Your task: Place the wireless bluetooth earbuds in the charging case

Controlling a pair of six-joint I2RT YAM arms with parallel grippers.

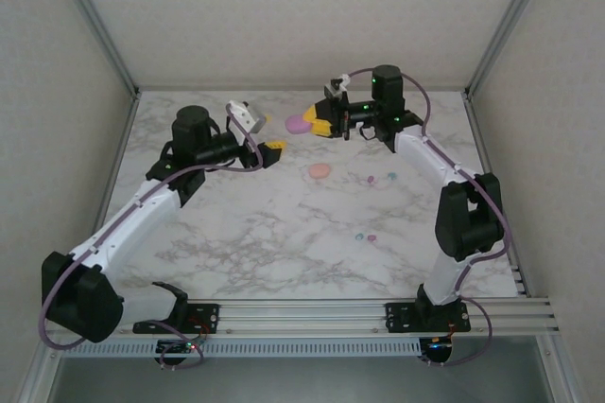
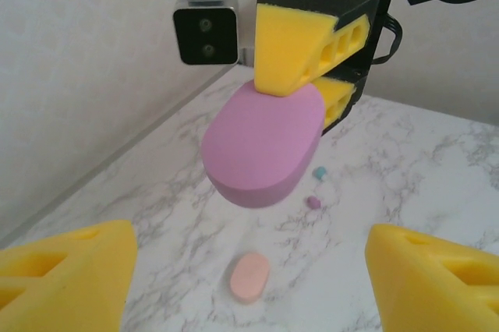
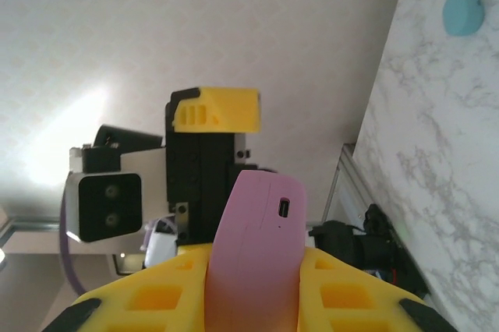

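Note:
My right gripper (image 1: 319,123) is shut on a purple oval charging case (image 1: 298,124) and holds it in the air above the far middle of the table. In the right wrist view the case (image 3: 261,254) stands between the yellow fingers (image 3: 156,301), its charging port facing the camera. My left gripper (image 1: 273,150) is open just left of it, with nothing between its fingers (image 2: 62,277). The left wrist view looks across at the case (image 2: 265,141). Earbuds lie on the marble: a purple one (image 2: 313,202) and a teal one (image 2: 318,171), with two more (image 1: 359,235) nearer the arms.
A pink oval case (image 1: 319,170) lies closed on the table below and between the grippers, also in the left wrist view (image 2: 249,276). A teal bud (image 3: 464,12) sits on the marble. Grey walls close in the table (image 1: 236,252) on three sides.

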